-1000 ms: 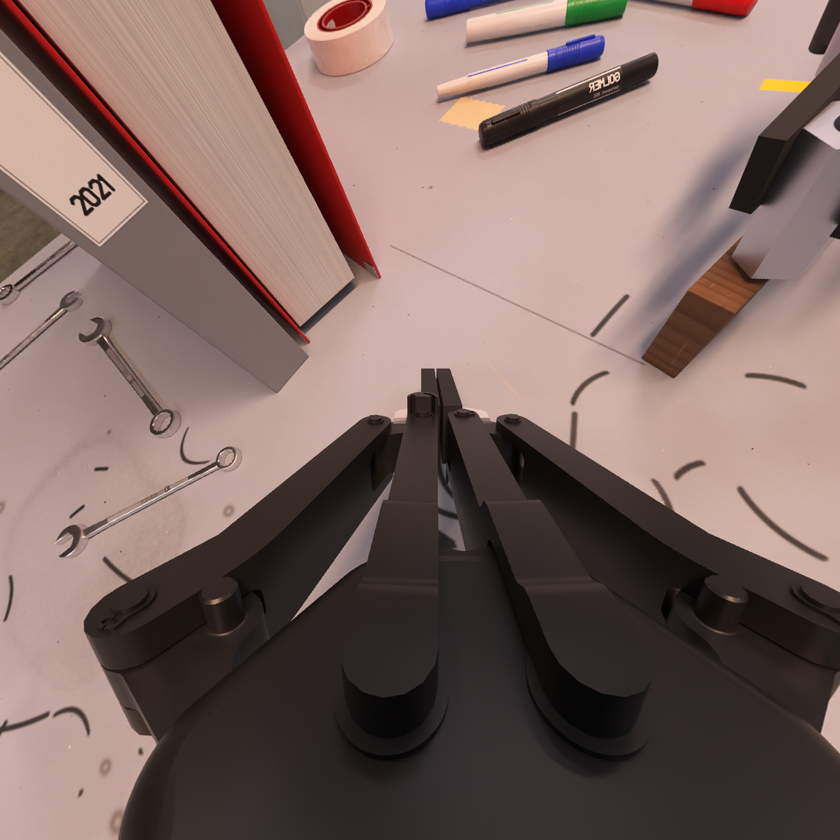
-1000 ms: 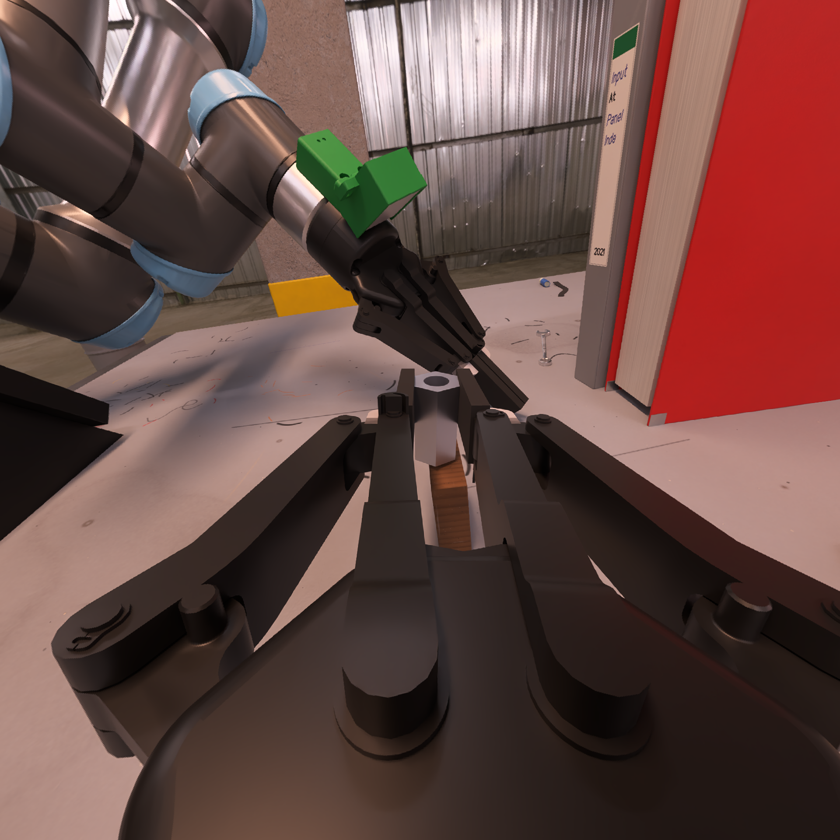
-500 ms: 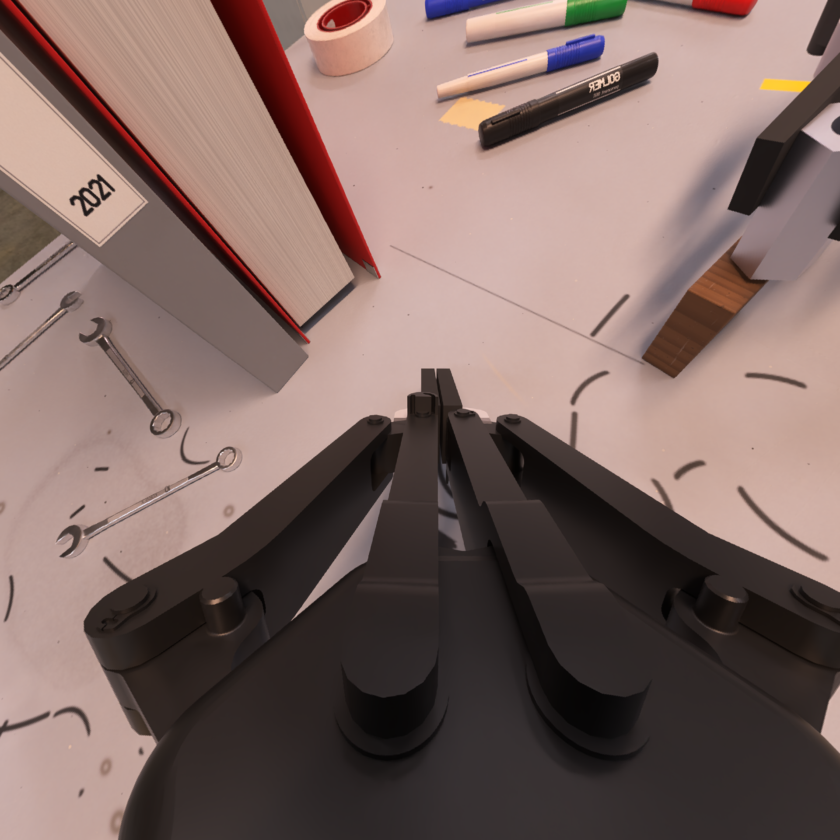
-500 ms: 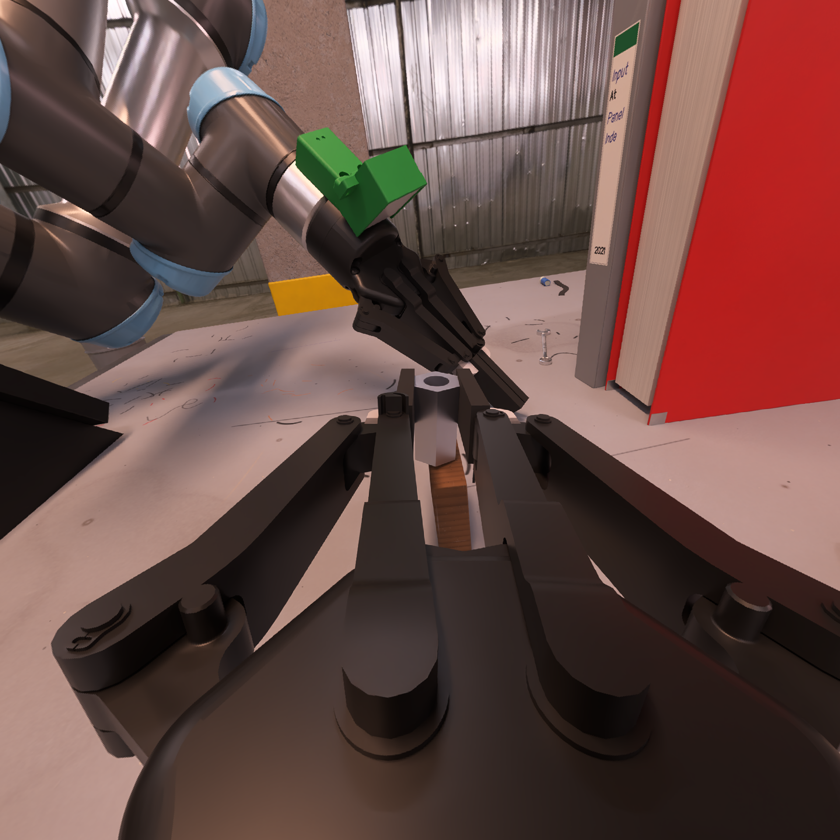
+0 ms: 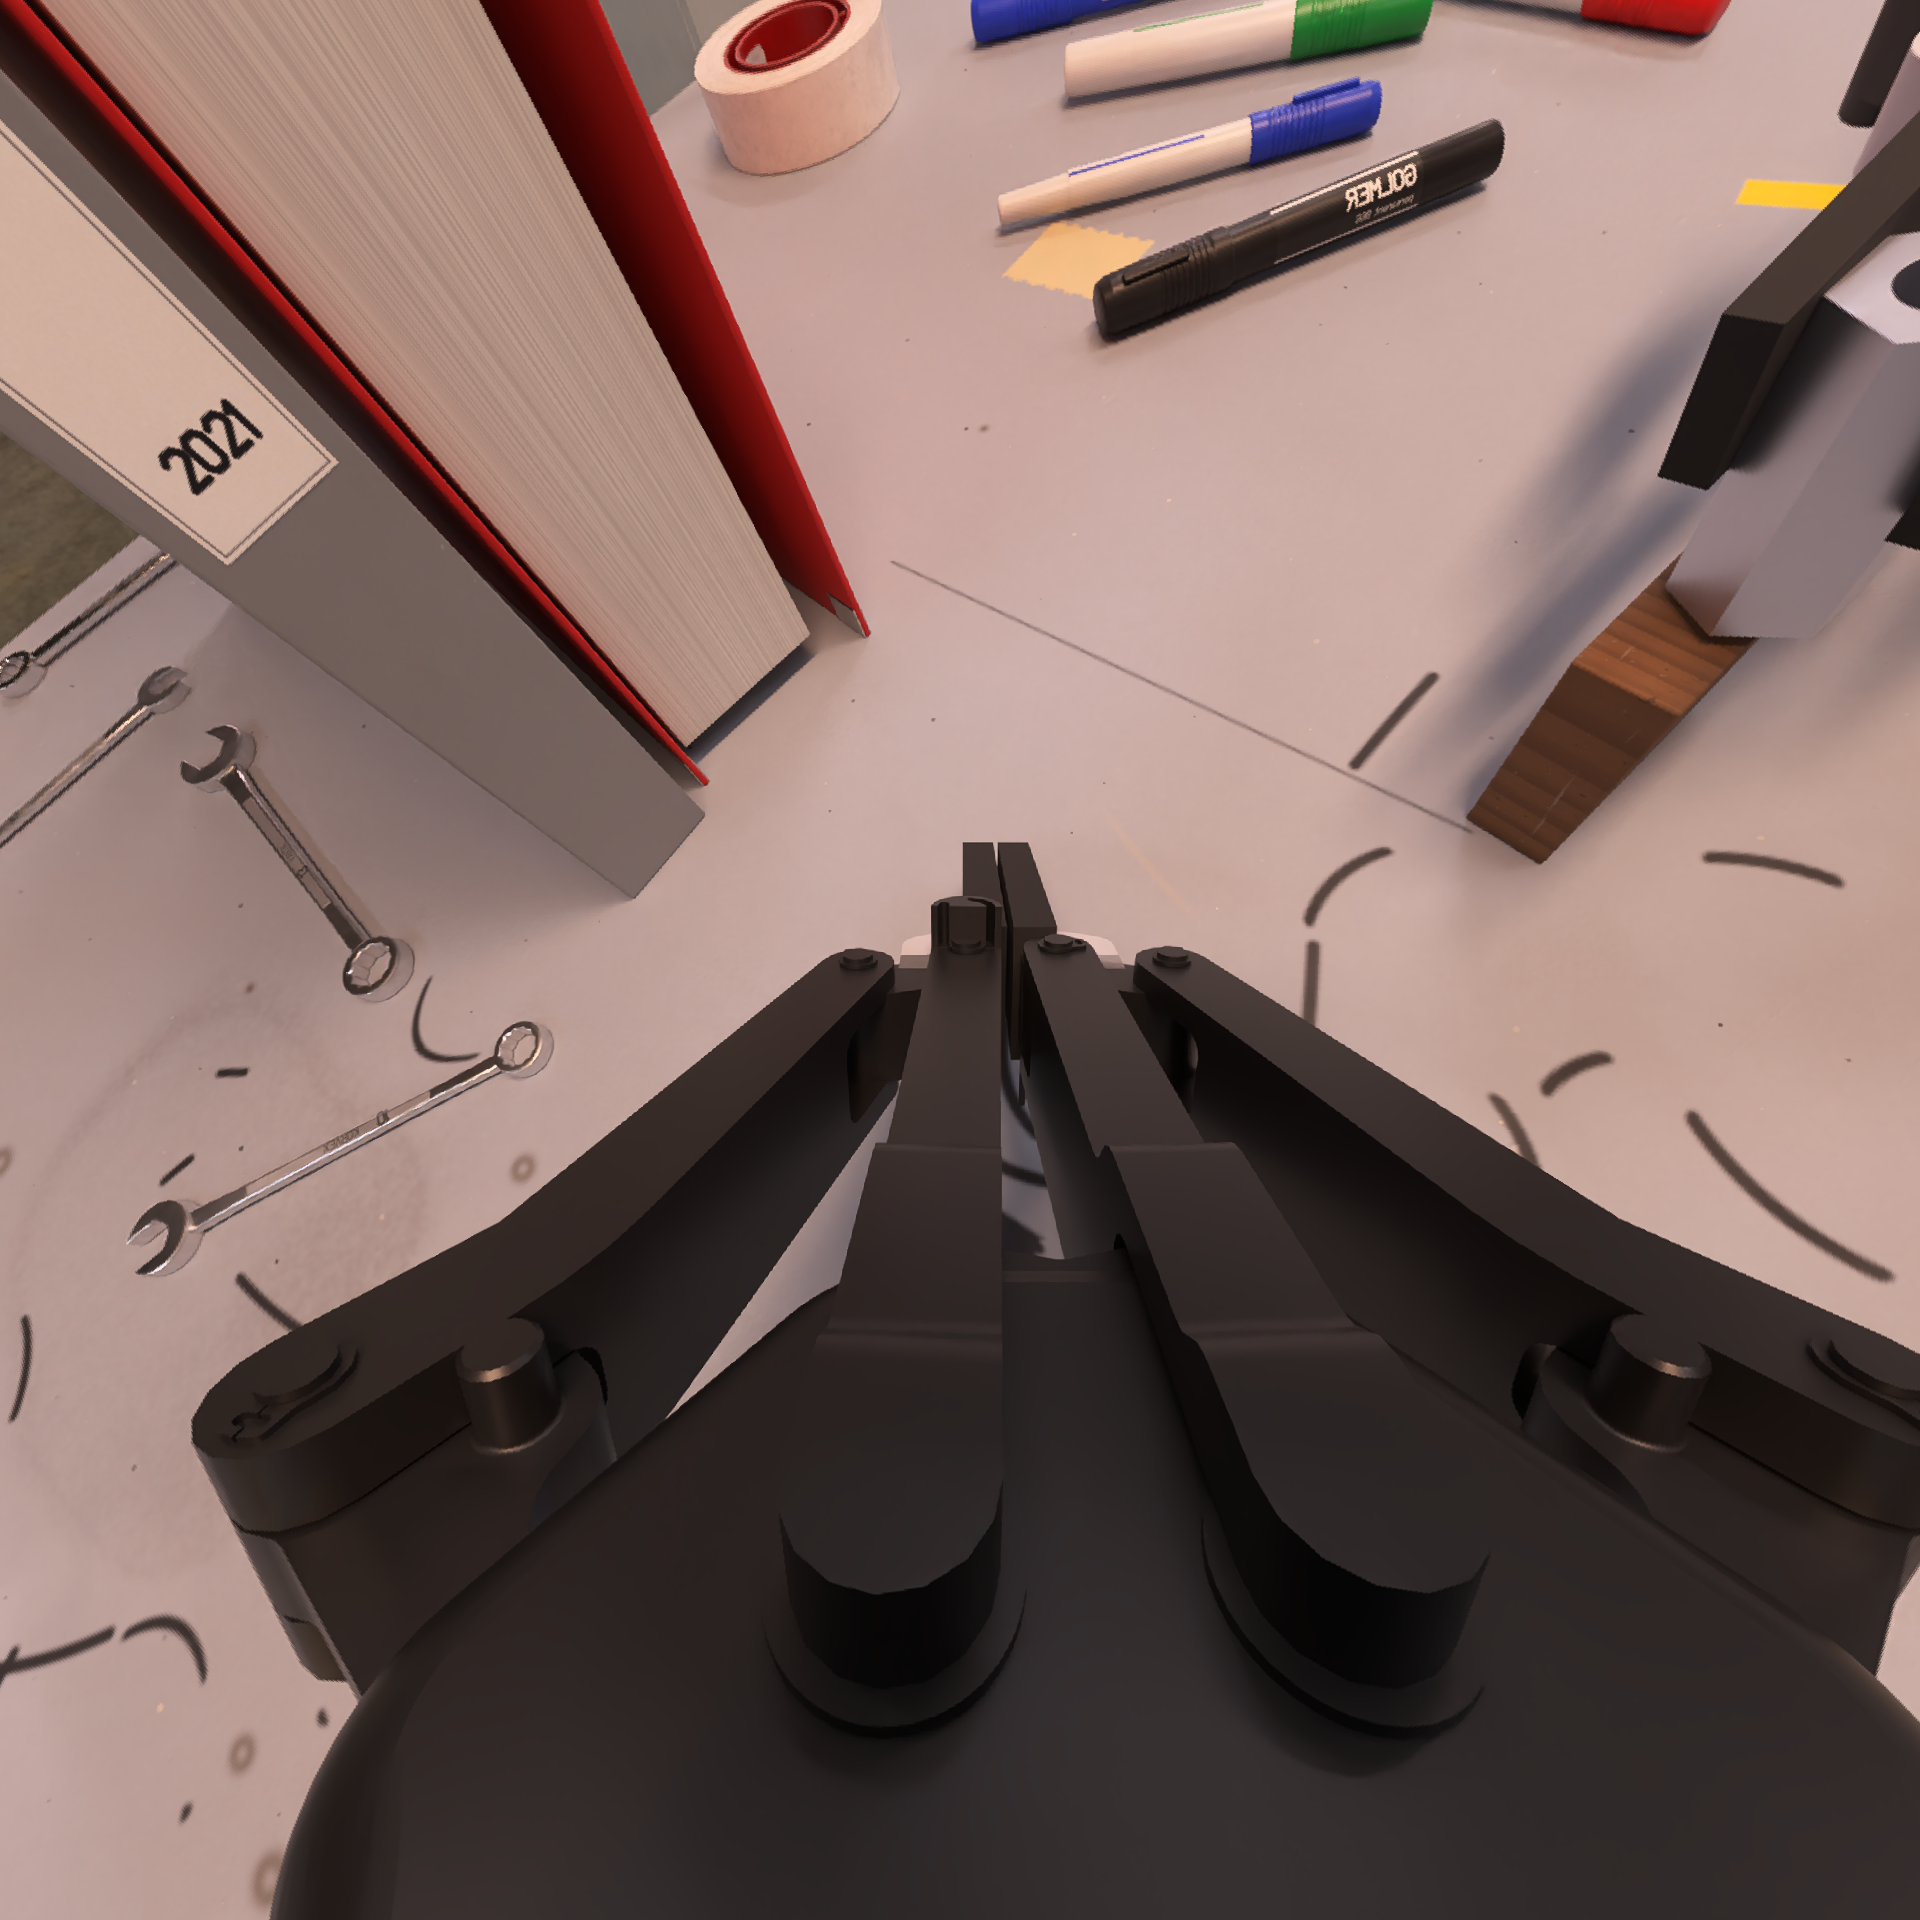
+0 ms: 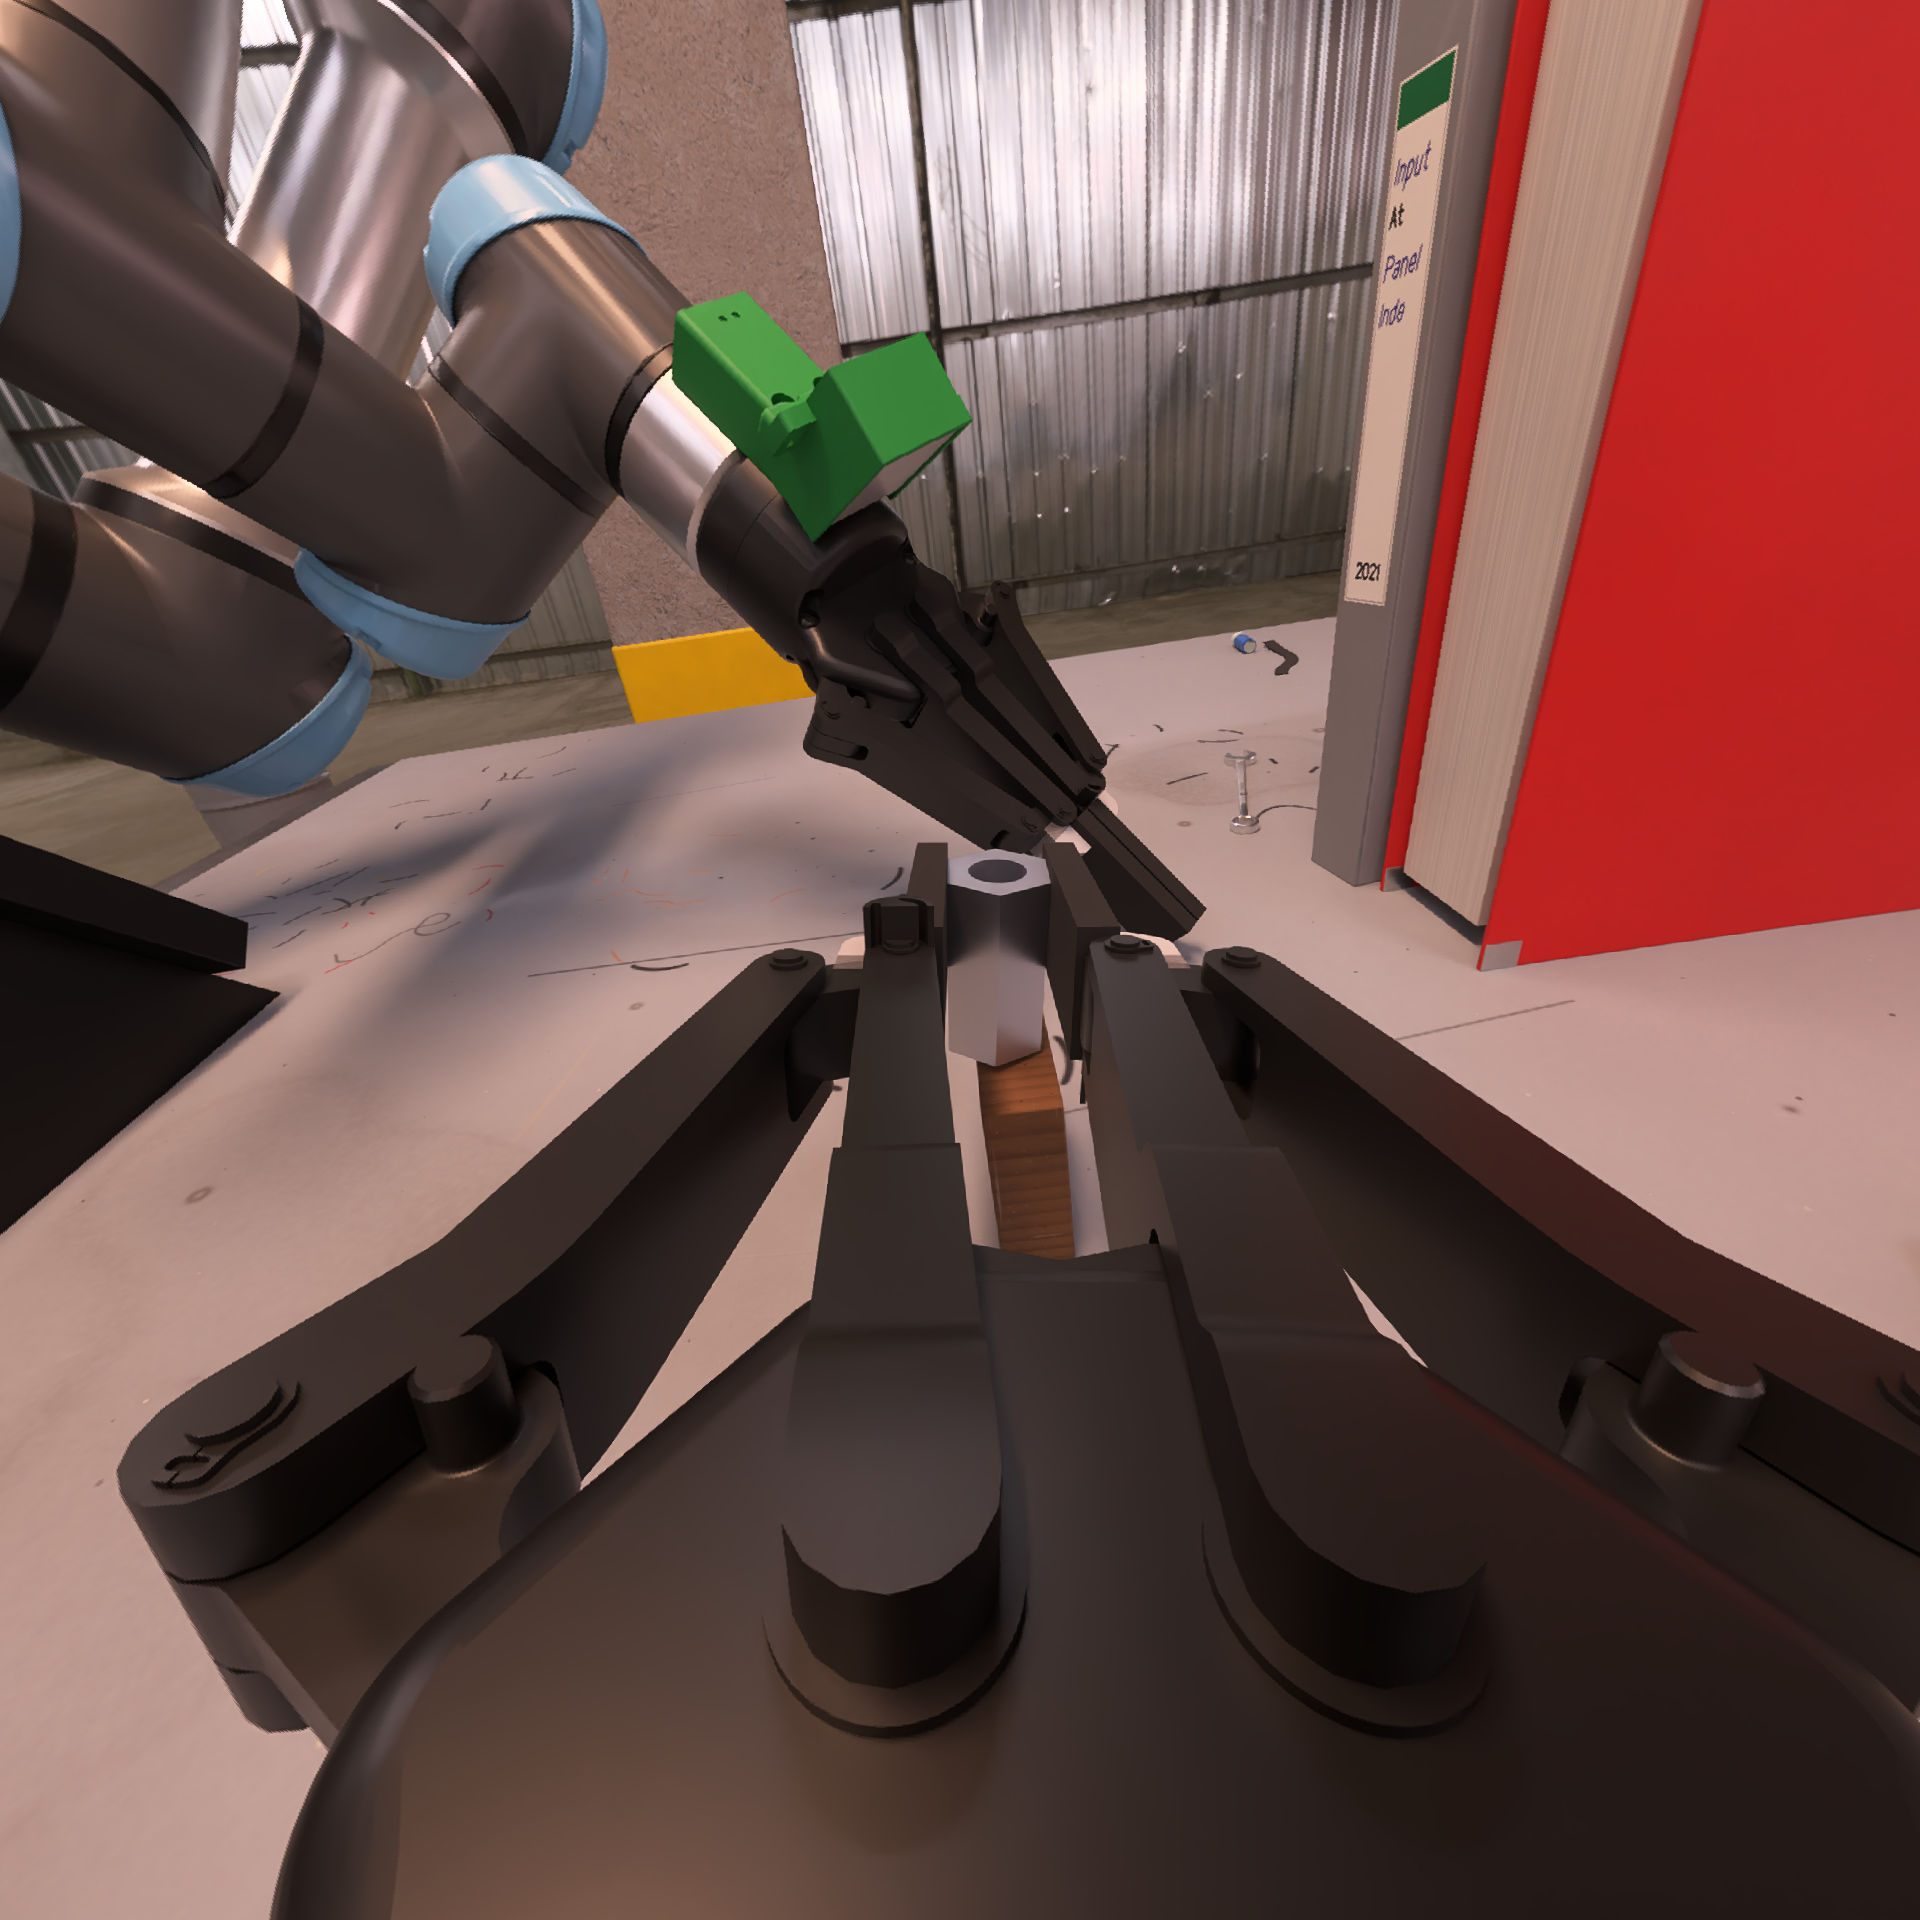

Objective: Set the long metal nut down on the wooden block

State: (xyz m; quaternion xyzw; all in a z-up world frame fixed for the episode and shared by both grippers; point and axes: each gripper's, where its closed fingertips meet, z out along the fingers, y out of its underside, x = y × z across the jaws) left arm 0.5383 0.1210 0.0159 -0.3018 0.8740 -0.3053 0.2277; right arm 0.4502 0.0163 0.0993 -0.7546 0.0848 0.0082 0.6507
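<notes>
In the right wrist view my right gripper [image 6: 994, 894] is shut on the long metal nut [image 6: 992, 977], a grey hexagonal piece held upright with its hole facing up. Its lower end sits at the top of the wooden block [image 6: 1029, 1153], a narrow brown block lying on the table; I cannot tell if they touch. The left wrist view shows the block [image 5: 1600, 727] and the nut [image 5: 1808, 499] at the far right, with a right-gripper finger [image 5: 1756, 364] on the nut. My left gripper [image 5: 997, 868] is shut and empty, low over the table, just beyond the nut [image 6: 1132, 883].
A red binder [image 5: 488, 343] and a grey binder [image 5: 436, 665] stand at the left. Several wrenches [image 5: 332, 1143] lie at the lower left. Markers [image 5: 1299, 223] and a tape roll [image 5: 800, 83] lie at the far side. The red binder [image 6: 1714, 468] stands left of the block.
</notes>
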